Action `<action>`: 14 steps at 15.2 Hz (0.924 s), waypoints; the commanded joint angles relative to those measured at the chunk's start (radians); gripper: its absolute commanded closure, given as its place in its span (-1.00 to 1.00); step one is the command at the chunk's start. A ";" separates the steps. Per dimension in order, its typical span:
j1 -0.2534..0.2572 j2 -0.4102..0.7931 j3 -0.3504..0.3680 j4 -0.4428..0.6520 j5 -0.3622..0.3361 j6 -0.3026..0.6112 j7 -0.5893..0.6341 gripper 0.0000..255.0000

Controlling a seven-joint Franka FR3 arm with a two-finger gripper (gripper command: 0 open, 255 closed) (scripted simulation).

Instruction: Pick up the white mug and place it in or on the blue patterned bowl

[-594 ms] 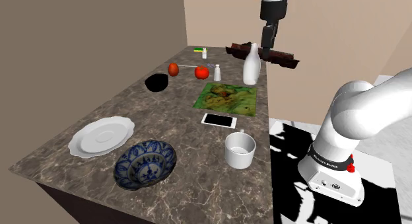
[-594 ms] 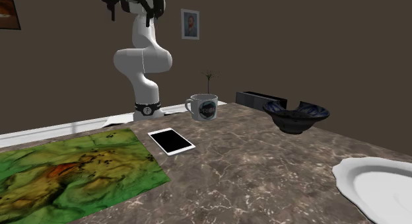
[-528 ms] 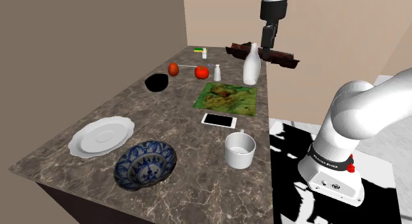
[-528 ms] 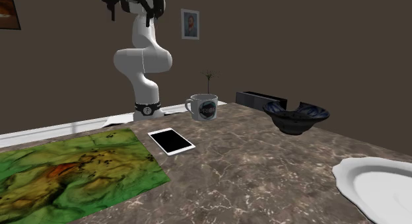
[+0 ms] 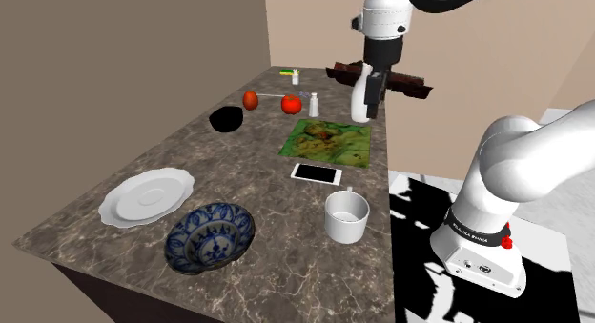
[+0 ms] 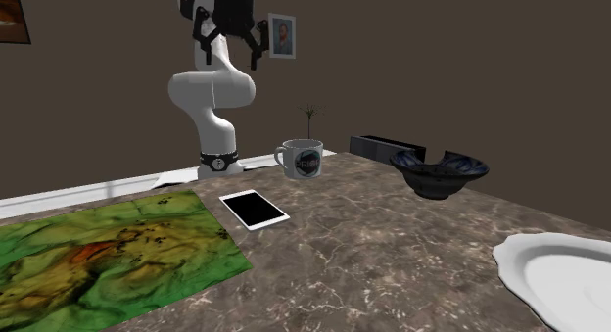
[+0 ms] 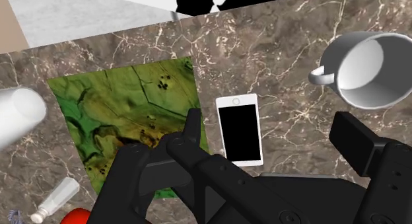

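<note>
The white mug [image 5: 347, 216] stands upright near the counter's front edge on the stand's side; it also shows as the mug [image 6: 302, 158] with a dark emblem, and as the mug [image 7: 368, 69] beyond my right finger. To the shoulder view's left of it sits the blue patterned bowl [image 5: 210, 235], upright on the counter, also the bowl [image 6: 439, 171]. My gripper [image 5: 367, 88] hangs high over the far end of the counter, well away from the mug. The gripper [image 6: 230, 41] is open with nothing in it, its fingers [image 7: 360, 140] wide apart.
Under the hand lie a green mat [image 7: 125, 113] and a phone [image 7: 238, 129]. A white bottle [image 5: 359, 102], a shaker [image 5: 313, 106], a tomato [image 5: 291, 104], a black bowl [image 5: 226, 119] and a dark tray [image 5: 405, 82] crowd the far end. A white plate [image 5: 146, 195] lies beside the blue bowl.
The arm has swung down and toward the shoulder view's left, bringing the gripper lower, in front of the white bottle. Mug and bowl have not moved.
</note>
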 commanded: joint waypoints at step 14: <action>0.134 0.138 0.315 -0.185 0.256 0.347 0.291 -1.00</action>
